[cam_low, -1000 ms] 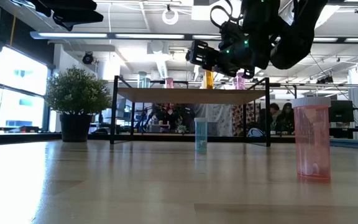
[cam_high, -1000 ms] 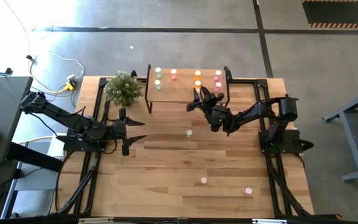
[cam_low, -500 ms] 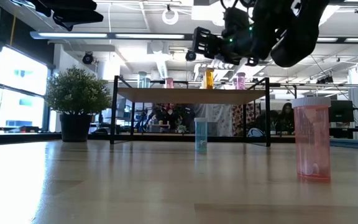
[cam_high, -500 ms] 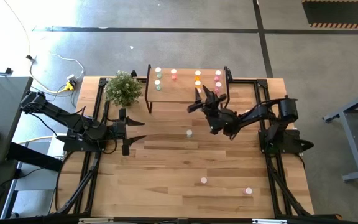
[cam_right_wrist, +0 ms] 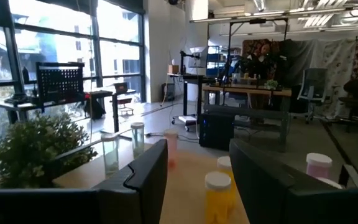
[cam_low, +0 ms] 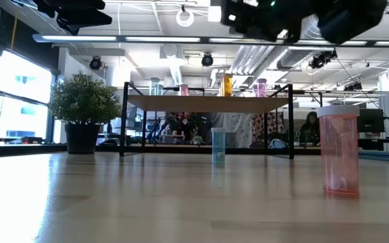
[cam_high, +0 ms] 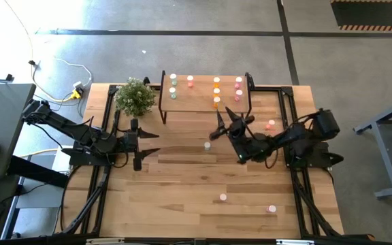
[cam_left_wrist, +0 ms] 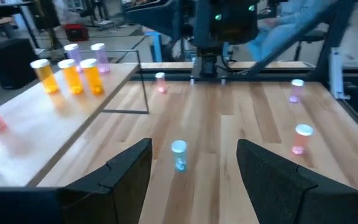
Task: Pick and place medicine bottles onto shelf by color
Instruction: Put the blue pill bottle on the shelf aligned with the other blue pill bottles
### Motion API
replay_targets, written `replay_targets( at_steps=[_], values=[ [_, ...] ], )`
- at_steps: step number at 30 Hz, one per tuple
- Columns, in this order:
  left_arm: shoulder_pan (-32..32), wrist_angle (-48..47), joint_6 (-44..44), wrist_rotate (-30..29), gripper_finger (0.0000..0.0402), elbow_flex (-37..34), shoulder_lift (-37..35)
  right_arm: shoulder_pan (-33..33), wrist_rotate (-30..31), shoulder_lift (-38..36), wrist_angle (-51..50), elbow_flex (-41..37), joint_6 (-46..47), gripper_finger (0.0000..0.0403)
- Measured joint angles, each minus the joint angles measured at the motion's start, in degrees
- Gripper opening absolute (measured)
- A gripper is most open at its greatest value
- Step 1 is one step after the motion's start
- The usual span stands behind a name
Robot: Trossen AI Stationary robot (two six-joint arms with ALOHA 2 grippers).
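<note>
The shelf [cam_high: 201,99] stands at the table's far side. On its top stand bottles in columns: pale green [cam_high: 173,87], pink [cam_high: 190,82], orange [cam_high: 216,90] and magenta [cam_high: 238,88]. Loose bottles stand upright on the table: a pale green one [cam_high: 207,145] in the middle, a pink one [cam_high: 271,124] at the right, and a pink and a magenta one near the front. My right gripper [cam_high: 230,120] hovers open and empty just in front of the shelf, facing its top [cam_right_wrist: 197,180]. My left gripper [cam_high: 154,142] waits open at the left, pointing toward the pale green bottle [cam_left_wrist: 178,154].
A potted plant [cam_high: 135,96] stands left of the shelf. Black frame rails [cam_high: 288,109] run along the table's sides. In the low view a pink bottle [cam_low: 340,150] stands close to the camera. Bare wood lies between the loose bottles.
My right gripper has drawn back from over the shelf's orange column toward the table's near edge and right, rising and rolling as it went. Its fingers stay apart as before. The orange bottle at the shelf's front edge now shows uncovered.
</note>
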Motion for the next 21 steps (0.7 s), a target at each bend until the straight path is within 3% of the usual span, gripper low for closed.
replay_targets(
  at_steps=[5, 12, 16, 21],
  values=[
    [-0.1, 0.0, -2.1, 5.5, 0.0225, 0.0, 0.0, 7.2, 5.4, -3.1, -2.7, 0.0, -0.6, 0.0166],
    [-0.2, -0.5, -3.0, 6.5, 0.0225, 0.0, 0.0, 16.7, 7.6, -4.6, -5.4, 0.0, 3.3, 0.0166],
    [-0.2, -0.4, -3.0, 6.6, 0.0225, 0.0, 0.0, 21.7, 2.9, -4.6, -7.5, 0.0, 5.6, 0.0166],
    [-0.2, -0.4, -3.1, 6.6, 0.0225, 0.0, 0.0, 25.5, -12.5, -4.6, -13.2, 0.0, 18.1, 0.0166]
  ],
)
